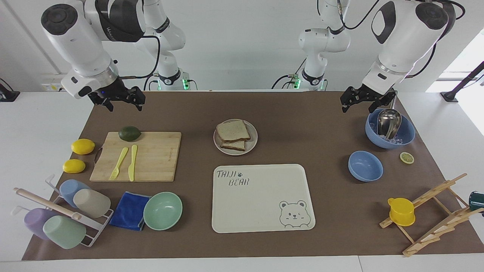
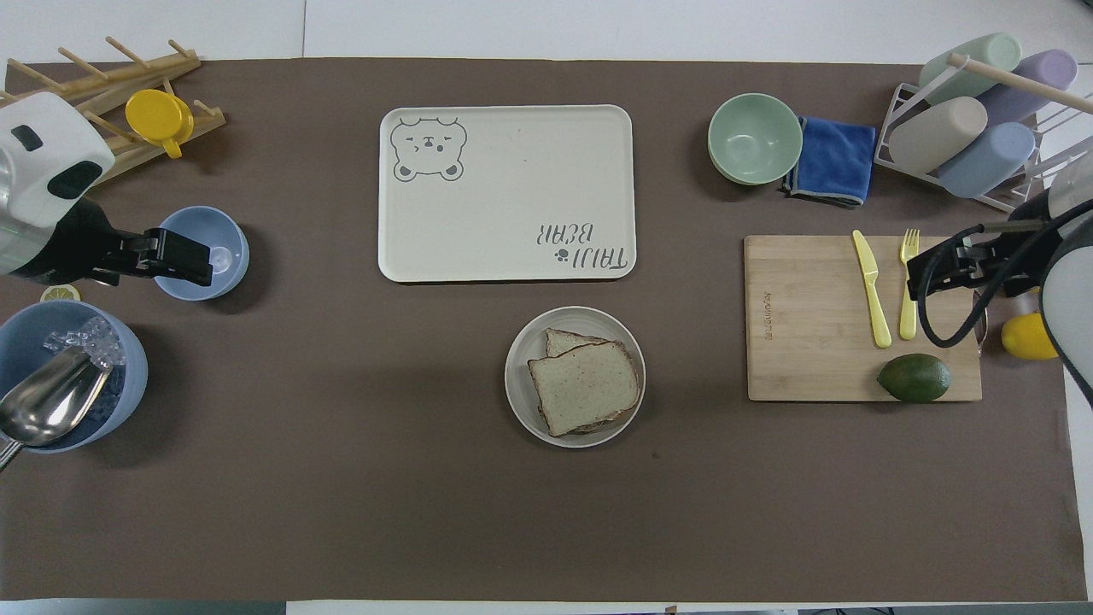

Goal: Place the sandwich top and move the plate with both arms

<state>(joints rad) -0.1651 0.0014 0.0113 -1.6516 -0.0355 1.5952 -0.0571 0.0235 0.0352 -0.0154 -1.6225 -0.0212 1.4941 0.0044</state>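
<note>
The sandwich top (image 1: 232, 131), a plain brown bread slice, lies on a lower slice on the round beige plate (image 1: 254, 145) at the table's middle. It also shows in the overhead view (image 2: 585, 386), slightly askew on the plate (image 2: 521, 401), with a corner of the lower slice showing. My right gripper (image 1: 124, 105) is open and empty, raised over the mat's edge near the cutting board (image 2: 922, 278). My left gripper (image 1: 357, 107) is open and empty, raised beside the ice bowl, and it waits (image 2: 201, 260).
The cream bear tray (image 1: 261, 223) lies just farther from the robots than the plate. A cutting board (image 1: 159, 158) carries an avocado, fork and knife. A mint bowl (image 1: 162, 210), blue cloth, cup rack and lemons are at the right arm's end. Two blue bowls (image 1: 365, 165) and a wooden rack are at the left arm's end.
</note>
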